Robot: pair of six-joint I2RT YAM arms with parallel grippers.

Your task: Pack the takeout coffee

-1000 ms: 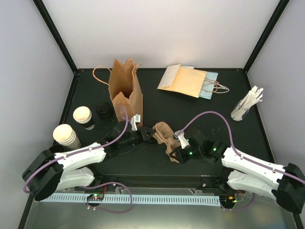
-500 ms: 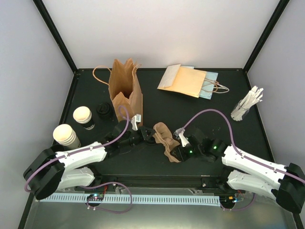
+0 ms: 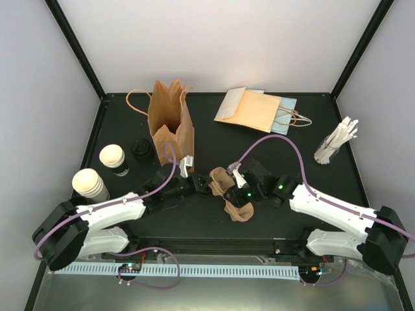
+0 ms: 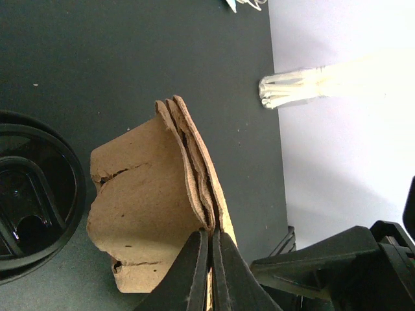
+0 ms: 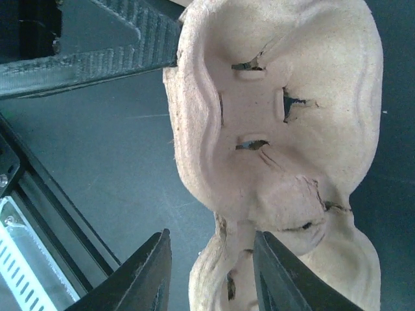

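Cups first: where do the two stand?
— Upright on the table, on the left arm's side of the standing paper bag and nearer the arms than it. The sleeved one is closer to the bag, the ribbed cup further out. Small black lids sit between the sleeved one and the bag.

Is anything touching them?
— No. The work is at the pulp carrier, off the bag's other front corner, towards the right arm.

Why is it held that way?
— The left wrist view shows several nested layers. The left gripper is clamped tight on one rim of that stack, its fingers pressed together over the edge. The right gripper straddles the side edge near the middle with its jaws partly apart. In its own view one finger stands clear of the pulp, so it is not pinching. I judge that one arm anchors the stack while the other goes for a single carrier to peel away.

And the cups against the grippers?
— Well apart from both. The left gripper is past the bag's near corner from them, and the right is further again. I would expect neither cup to be packed until a carrier is free.
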